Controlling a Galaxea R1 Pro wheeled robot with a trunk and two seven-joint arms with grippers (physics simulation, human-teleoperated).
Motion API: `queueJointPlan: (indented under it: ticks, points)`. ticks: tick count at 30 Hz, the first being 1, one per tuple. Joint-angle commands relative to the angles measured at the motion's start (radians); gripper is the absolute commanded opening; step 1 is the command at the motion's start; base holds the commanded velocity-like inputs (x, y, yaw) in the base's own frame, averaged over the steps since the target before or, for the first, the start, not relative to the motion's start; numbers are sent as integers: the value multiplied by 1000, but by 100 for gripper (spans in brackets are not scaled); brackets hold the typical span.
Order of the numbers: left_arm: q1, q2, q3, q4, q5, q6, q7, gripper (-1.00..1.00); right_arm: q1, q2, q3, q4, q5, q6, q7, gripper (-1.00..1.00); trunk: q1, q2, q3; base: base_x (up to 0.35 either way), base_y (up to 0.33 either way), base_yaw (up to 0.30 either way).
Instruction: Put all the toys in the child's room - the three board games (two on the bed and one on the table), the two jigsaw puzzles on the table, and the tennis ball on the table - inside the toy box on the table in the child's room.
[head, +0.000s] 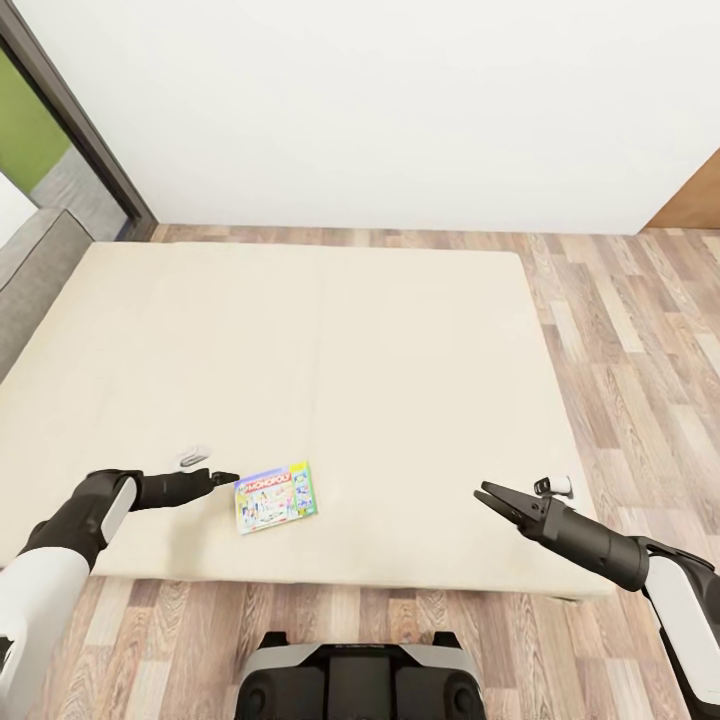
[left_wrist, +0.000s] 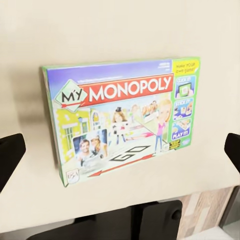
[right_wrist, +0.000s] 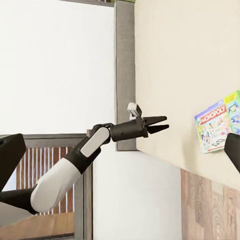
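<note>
Head view: a My Monopoly board game (head: 276, 496) lies flat and face up on the beige mattress of the bed (head: 400, 360), near the mattress's front edge and towards its left front corner, slightly skewed to that edge. The left gripper (head: 226, 479) is held just beside the box's left short side, level with its upper corner; whether it touches the box cannot be told. In the left wrist view the box (left_wrist: 122, 117) sits between the two dark fingertips (left_wrist: 10, 152), which stand wide apart at the picture's sides and clear of it. The right gripper (head: 490, 496) hovers over the mattress near the right front corner, well apart from the box, its fingers parted in a narrow V. The right wrist view shows the left gripper (right_wrist: 162, 124) with its fingers slightly parted, the box (right_wrist: 220, 120) near it on the mattress, and the grey headboard (right_wrist: 125, 75) along the far edge. Wood-plank floor (head: 620, 300) surrounds the bed; a white wall (head: 380, 100) stands behind it.
</note>
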Motion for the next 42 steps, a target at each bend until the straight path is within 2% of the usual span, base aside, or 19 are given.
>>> queueJointPlan:
  ticks: [1,10,15,22,32,42]
  points:
    - [0,-1,2,0,4,6,-1,100,-1,0,-1,0,4,4,5,100,0,-2,-3,0,0,0]
    - [0,-8,2,0,1,4,1,100,-1,-7,-9,-3,2,4,8,100,0,-2,-17,0,0,0]
    - [0,-8,2,1,0,-23,2,100,-1,-9,-10,-3,2,4,9,100,0,-2,-26,0,0,0]
    - [0,-9,2,4,2,-44,61,100,-1,-8,-10,-3,2,4,9,100,0,-2,-37,0,0,0]
    - [0,-10,2,-3,6,-54,79,100,-1,-5,-10,-3,2,4,10,100,0,-2,-54,0,0,0]
    - [0,-34,2,-16,7,-67,80,100,-1,-7,-10,-3,2,4,10,100,0,-2,-70,0,0,0]
